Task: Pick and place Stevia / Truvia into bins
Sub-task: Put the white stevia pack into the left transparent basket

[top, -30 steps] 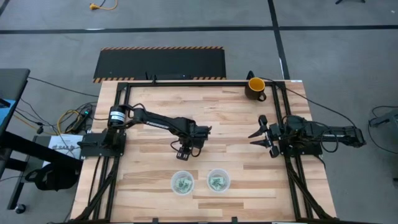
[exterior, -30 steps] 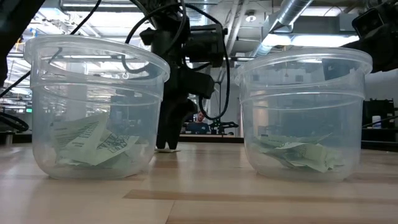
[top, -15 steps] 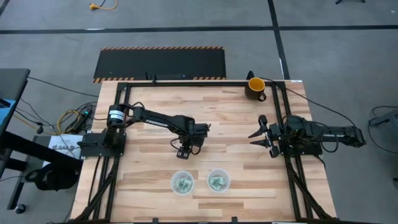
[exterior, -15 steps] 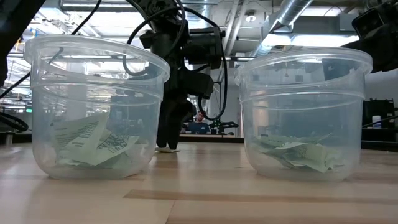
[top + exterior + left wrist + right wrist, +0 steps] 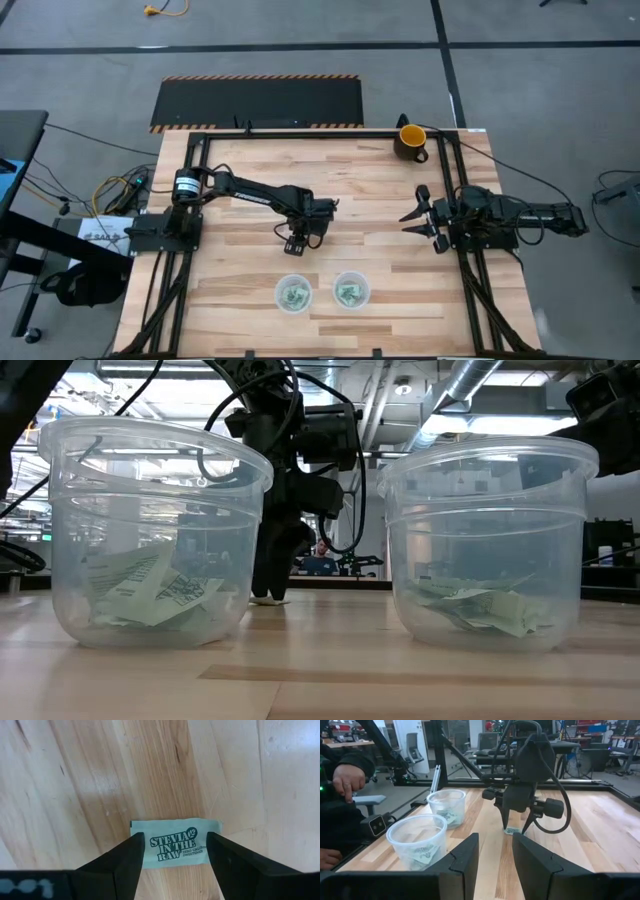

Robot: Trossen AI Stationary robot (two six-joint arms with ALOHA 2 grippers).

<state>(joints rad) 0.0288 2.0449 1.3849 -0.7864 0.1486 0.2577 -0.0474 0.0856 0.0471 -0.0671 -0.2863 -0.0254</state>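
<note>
A light green packet [image 5: 175,843] printed "STEVIA IN THE RAW" was seen flat on the table [image 5: 75,780], between the spread fingers of the left gripper [image 5: 175,857]. Nothing was held. The right gripper [image 5: 415,222] was parked far off, half open and empty.

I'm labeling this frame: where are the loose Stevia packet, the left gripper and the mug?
Stevia packet [image 5: 175,844], left wrist view, printed face.
Left gripper [image 5: 175,851], left wrist view, midway between its open fingertips.
Mug [image 5: 411,138], high view, yellow rim.
</note>
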